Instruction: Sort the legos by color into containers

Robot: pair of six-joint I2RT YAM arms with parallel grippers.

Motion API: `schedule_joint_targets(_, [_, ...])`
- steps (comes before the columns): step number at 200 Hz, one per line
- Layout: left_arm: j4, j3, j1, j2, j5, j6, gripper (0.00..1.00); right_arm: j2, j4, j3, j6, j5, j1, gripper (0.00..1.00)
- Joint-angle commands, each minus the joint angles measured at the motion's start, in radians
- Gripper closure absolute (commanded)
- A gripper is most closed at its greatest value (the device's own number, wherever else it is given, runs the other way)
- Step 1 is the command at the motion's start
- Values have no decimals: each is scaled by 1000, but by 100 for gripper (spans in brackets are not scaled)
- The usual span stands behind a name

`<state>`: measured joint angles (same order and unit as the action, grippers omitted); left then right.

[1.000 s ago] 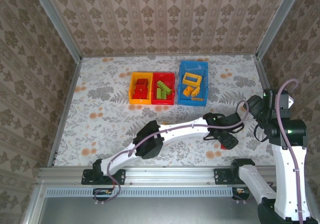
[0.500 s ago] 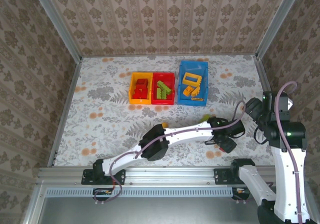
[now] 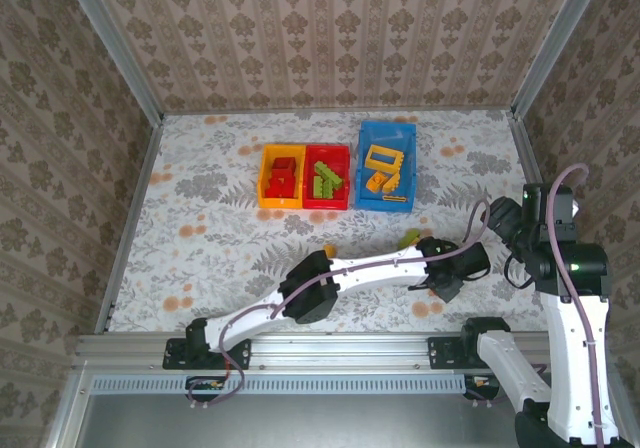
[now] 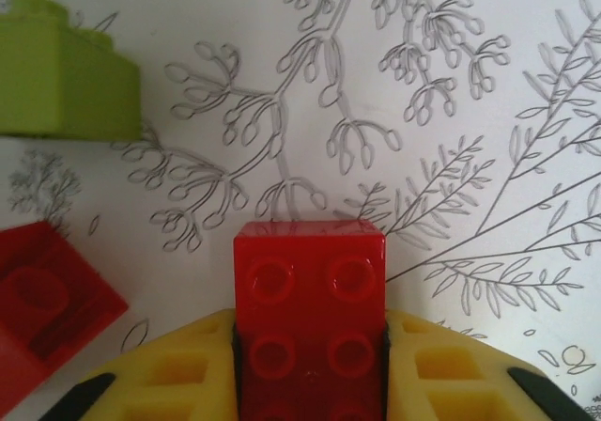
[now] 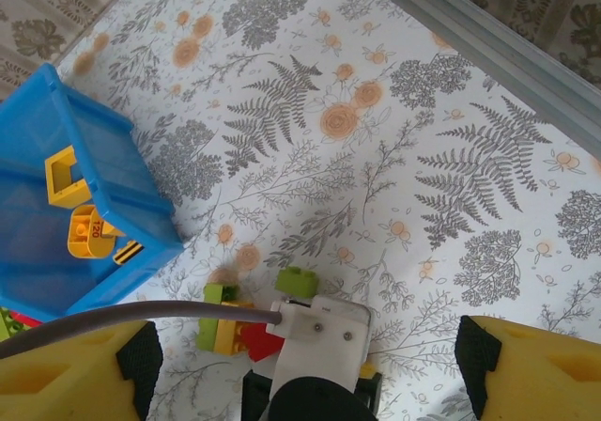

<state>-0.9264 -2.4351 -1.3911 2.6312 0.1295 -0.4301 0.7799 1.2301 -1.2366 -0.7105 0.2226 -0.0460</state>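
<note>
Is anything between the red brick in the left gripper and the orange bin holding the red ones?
Loose bricks lie between the red brick and the orange-yellow bin. The red bin adjoins it; a straight path may clip its corner.

Three bins [image 3: 327, 148] stand side by side at the table's [image 3: 200, 228] far middle; loose bricks [image 3: 410, 237], apparently four, lie nearer and rightward.

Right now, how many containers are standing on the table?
3, in a row at the far side: the orange-yellow bin on the left, the red bin against it in the middle, the blue bin to the right, slightly apart. None seems hidden.
</note>
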Motion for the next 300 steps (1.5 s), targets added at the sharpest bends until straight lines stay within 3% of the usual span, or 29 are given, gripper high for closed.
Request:
schedule_joint_targets(1, [-80, 131, 7, -17, 75, 30, 81, 4, -30, 16, 2, -44, -1, 16])
schedule_joint_targets(95, [19, 434, 73, -260, 55, 17, 92, 59, -96, 66, 43, -156, 4, 26])
schedule_joint_targets(139, [55, 678, 138, -516, 71, -41, 93, 71, -149, 87, 125, -215, 74, 28])
schedule_joint_targets(182, [56, 936, 334, -800, 73, -132, 93, 100, -372, 190, 154, -240, 380, 29])
schedule_joint_targets(220, [48, 1033, 569, -953, 63, -106, 93, 268, -662, 246, 214, -303, 640, 30])
schedule_joint_targets(260, [59, 970, 791, -900, 19, -34, 92, 504, -832, 158, 328, -379, 762, 29])
schedule_joint_targets(300, [73, 818, 907, -727, -42, -3, 92, 645, -886, 70, 347, -410, 778, 29])
